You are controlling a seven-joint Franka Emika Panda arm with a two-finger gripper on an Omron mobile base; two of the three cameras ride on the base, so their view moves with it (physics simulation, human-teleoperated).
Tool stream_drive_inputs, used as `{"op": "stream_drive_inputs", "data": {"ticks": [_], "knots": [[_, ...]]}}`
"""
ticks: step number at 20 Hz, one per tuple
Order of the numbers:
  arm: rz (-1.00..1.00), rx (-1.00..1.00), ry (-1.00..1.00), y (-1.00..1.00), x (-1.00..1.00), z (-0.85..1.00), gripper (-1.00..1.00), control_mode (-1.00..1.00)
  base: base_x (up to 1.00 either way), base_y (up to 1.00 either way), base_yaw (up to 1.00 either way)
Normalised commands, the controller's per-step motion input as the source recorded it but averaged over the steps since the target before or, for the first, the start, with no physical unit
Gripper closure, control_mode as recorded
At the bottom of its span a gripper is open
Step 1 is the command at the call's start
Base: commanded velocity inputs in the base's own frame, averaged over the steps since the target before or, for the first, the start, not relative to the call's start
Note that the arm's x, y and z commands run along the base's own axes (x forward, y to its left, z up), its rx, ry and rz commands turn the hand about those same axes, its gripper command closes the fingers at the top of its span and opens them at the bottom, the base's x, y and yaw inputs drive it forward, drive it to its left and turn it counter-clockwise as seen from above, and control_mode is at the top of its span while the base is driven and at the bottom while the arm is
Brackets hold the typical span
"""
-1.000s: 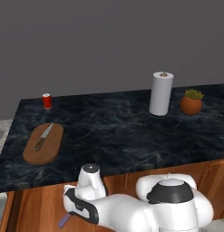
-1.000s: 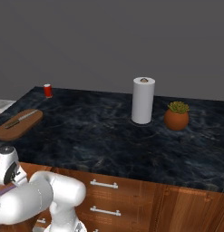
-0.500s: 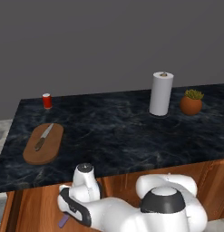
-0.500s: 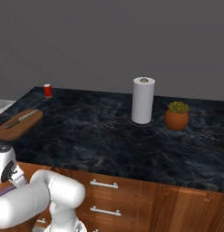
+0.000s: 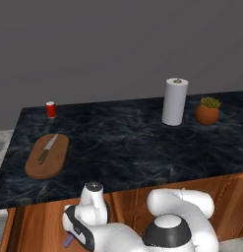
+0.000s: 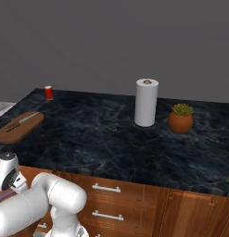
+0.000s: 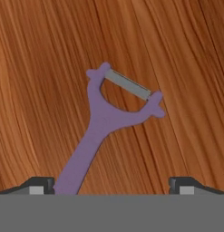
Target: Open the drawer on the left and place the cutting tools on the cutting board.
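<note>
Arm has lowered into the open drawer (image 7: 186, 54); gripper (image 7: 112, 183), jaws spread wide and empty, straddles the purple peeler (image 7: 104, 131), while the knife (image 5: 47, 148) already lies on the cutting board (image 5: 54, 165).

Knife (image 6: 22, 121) on cutting board (image 6: 14, 131), far left.

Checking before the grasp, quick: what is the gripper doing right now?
Gripper: open, holding nothing, its fingers apart on either side of the slim purple Y-headed peeler lying on the wooden drawer floor.
</note>
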Motion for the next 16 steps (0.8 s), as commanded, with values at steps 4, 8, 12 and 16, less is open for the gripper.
{"op": "stream_drive_inputs", "data": {"ticks": [4,8,12,16], "knots": [[0.00,0.00,0.00,0.05,0.00,0.00,-1.00,-1.00,0.00,0.00,0.00],[0.00,0.00,0.00,0.16,0.05,-0.01,-1.00,-1.00,0.00,0.00,0.00],[0.00,0.00,0.00,0.21,0.08,-0.09,-1.00,-1.00,0.00,0.00,0.00],[0.00,0.00,0.00,0.21,0.13,-0.09,-1.00,-1.00,0.00,0.00,0.00]]}}
